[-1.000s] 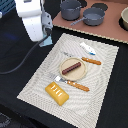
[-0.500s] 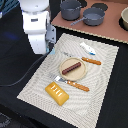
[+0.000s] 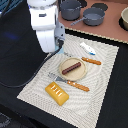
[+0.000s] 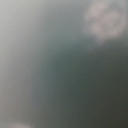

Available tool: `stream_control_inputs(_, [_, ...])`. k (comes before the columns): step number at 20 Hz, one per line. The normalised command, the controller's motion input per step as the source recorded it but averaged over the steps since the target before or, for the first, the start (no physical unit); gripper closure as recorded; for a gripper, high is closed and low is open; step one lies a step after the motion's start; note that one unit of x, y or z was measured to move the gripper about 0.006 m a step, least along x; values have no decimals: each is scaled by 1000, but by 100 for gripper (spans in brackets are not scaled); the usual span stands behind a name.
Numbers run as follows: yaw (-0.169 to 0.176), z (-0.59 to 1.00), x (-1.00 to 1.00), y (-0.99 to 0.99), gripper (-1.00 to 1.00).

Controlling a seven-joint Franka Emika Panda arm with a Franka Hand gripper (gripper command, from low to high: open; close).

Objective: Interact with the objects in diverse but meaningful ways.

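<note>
In the exterior view a dark brown sausage [image 3: 71, 67] lies on a tan plate [image 3: 64, 73] in the middle of a striped placemat [image 3: 100, 90]. A ridged yellow-orange bread block [image 3: 57, 93] lies on the mat's near corner. A small white bottle-like figure [image 3: 87, 48] lies on the mat's far side. The pale blue shaker is not visible. My gripper [image 3: 59, 50] hangs over the mat's far corner on the exterior view's left, mostly hidden by the white arm [image 3: 45, 25]. Only a pale blue part of its tip shows. The wrist view is all blur.
An orange-handled knife [image 3: 91, 61] lies beside the plate and an orange-handled fork [image 3: 75, 85] lies in front of it. Two grey pots [image 3: 71, 9] [image 3: 95, 17] stand on the brown surface behind the mat. A black cable [image 3: 25, 80] trails across the dark table.
The arm has moved a little toward the exterior view's right, closer over the mat's corner. The items on the mat have not moved.
</note>
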Motion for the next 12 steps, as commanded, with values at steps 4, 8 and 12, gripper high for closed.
stream_control_inputs(4, [-16, 34, 296, -89, 100])
stream_control_inputs(8, [0, -181, -212, -59, 100])
stream_control_inputs(12, [1, -112, -161, -20, 100])
